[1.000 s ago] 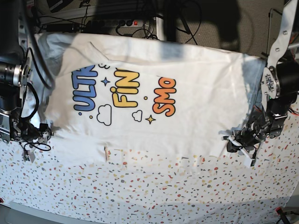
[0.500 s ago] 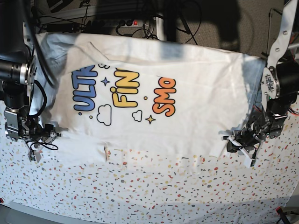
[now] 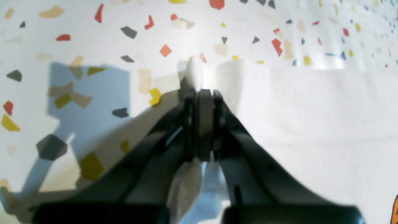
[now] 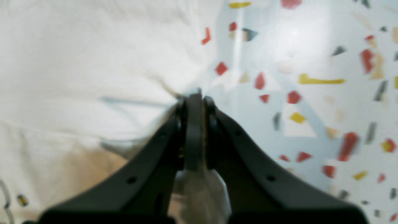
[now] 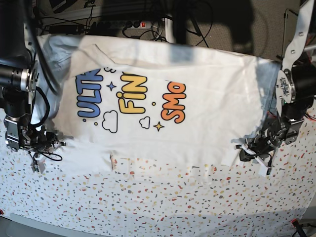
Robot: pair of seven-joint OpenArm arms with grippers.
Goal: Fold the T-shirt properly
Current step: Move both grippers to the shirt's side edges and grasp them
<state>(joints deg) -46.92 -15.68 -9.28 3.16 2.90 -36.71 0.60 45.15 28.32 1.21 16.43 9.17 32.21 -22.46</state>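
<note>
The white T-shirt [image 5: 207,113] lies flat, print up, across the far half of the table, with "ULTR", "FIN" and "SMO" showing in blue, yellow and orange. My left gripper [image 5: 243,148] is at the shirt's near right corner. In the left wrist view it [image 3: 202,93] is shut, with white shirt fabric [image 3: 311,124] pinched between the jaws. My right gripper [image 5: 58,144] is at the shirt's near left edge. In the right wrist view it [image 4: 196,97] is shut on the shirt's hem [image 4: 77,62], and the cloth puckers at the tips.
The speckled tablecloth [image 5: 173,202] covers the near half of the table, and also shows in the left wrist view [image 3: 93,31] and the right wrist view [image 4: 311,62]. A power strip and cables [image 5: 123,23] lie behind the table's far edge.
My right arm has shifted slightly toward the shirt's near left edge and down. The left arm and the shirt have barely moved.
</note>
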